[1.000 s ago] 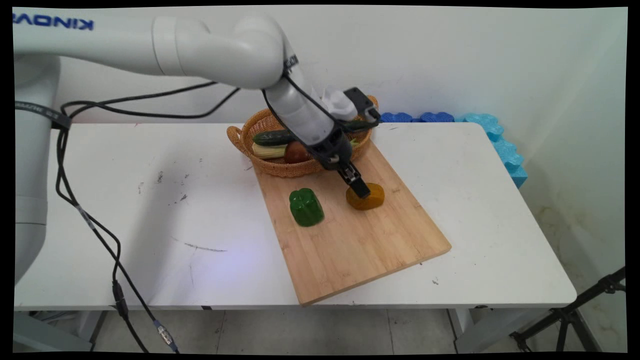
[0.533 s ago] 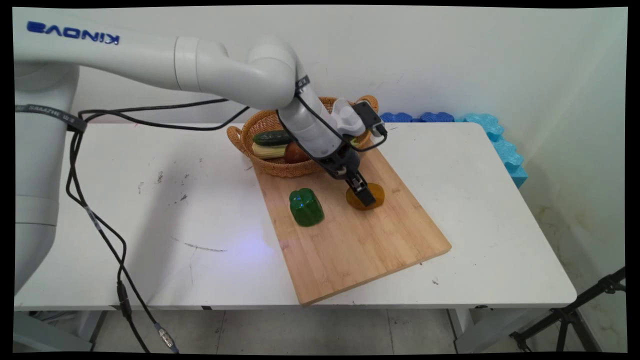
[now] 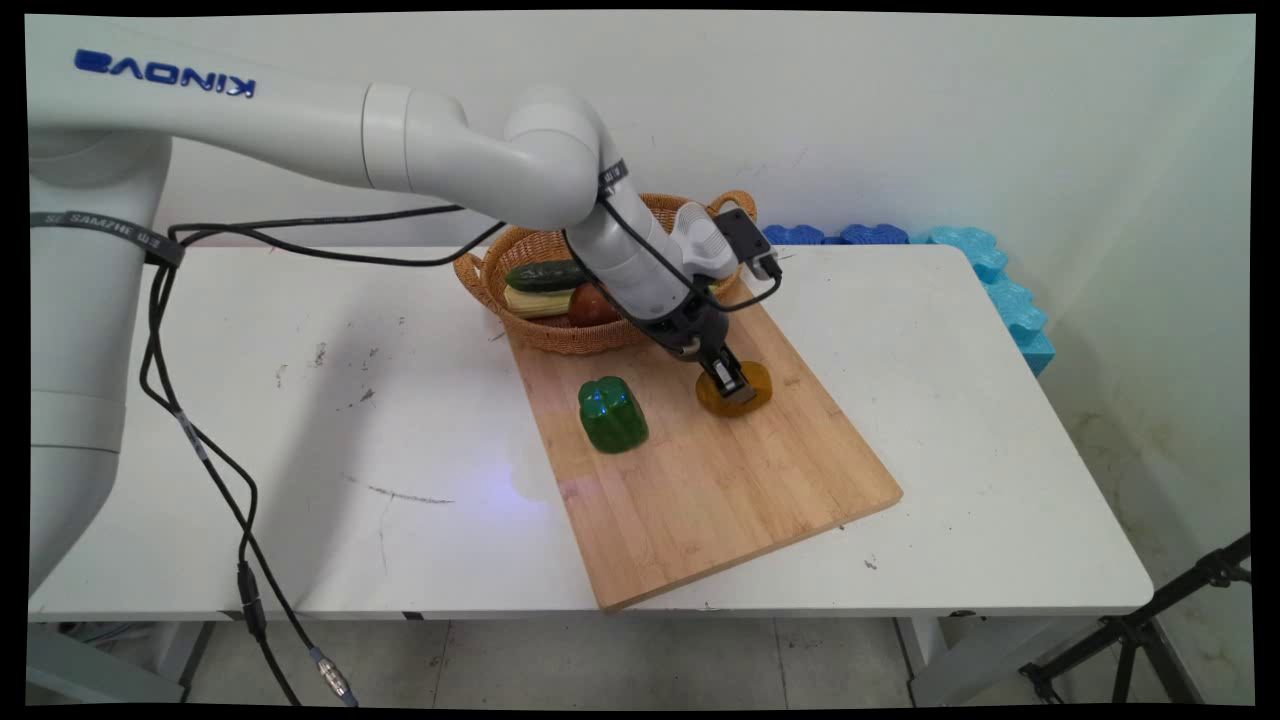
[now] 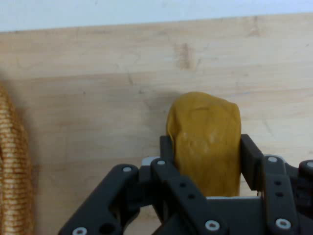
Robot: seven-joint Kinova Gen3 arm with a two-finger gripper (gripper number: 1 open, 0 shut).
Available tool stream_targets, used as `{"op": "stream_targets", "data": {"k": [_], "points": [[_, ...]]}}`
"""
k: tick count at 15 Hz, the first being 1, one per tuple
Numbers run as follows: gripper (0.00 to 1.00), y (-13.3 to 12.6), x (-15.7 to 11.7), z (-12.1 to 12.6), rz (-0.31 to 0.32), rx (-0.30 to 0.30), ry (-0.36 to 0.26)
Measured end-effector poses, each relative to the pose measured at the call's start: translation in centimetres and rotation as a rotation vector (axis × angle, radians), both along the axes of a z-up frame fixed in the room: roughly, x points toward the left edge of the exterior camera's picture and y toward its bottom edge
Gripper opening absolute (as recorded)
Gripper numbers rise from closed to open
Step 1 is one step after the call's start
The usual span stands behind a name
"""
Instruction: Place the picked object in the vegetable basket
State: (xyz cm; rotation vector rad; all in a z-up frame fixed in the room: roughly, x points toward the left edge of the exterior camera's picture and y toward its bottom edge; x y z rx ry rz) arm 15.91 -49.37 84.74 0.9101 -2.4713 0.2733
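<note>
The black two-finger tool (image 3: 733,385) is down on the pale wooden cutting board (image 3: 720,480), its fingers (image 4: 166,152) closed against both sides of a rounded mustard-yellow vegetable piece (image 3: 745,395), which rests on the far middle of the board. In the hand view the yellow piece (image 4: 205,142) sits squarely between the two fingers, each pressed to a flank, with the board's grain (image 4: 98,98) spread behind it (whether the piece has left the board at all cannot be told).

To the left of the tool, near but apart from it, a glossy green bell pepper (image 3: 612,413) stands on the same board. Behind both, a round woven wicker basket with looped handles (image 3: 540,330) rests at the board's far corner; its rim appears as an orange weave at the left edge of the hand view (image 4: 12,186). Inside it lie a dark green cucumber (image 3: 545,275), a pale yellow-green stalk-like vegetable (image 3: 535,300) and a reddish-brown rounded thing (image 3: 590,307), partly hidden by the arm.

The board lies at an angle on the white bench (image 3: 300,420). Blue foam blocks (image 3: 985,265) line the bench's far right edge against the wall. Black cables (image 3: 200,460) hang from the arm over the bench's left side.
</note>
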Motion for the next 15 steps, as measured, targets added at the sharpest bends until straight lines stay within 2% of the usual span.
{"op": "stream_targets", "data": {"k": [3, 7, 11, 15], "points": [[0.00, 0.0, 0.3, 2.1, 0.000, 0.000, 0.015], [0.00, -0.1, 1.9, 7.2, -0.005, 0.006, 0.038], [0.00, -0.8, 4.5, 11.5, 0.009, 0.006, 0.040], [0.00, -2.0, 8.7, 15.3, 0.049, 0.003, 0.021]]}}
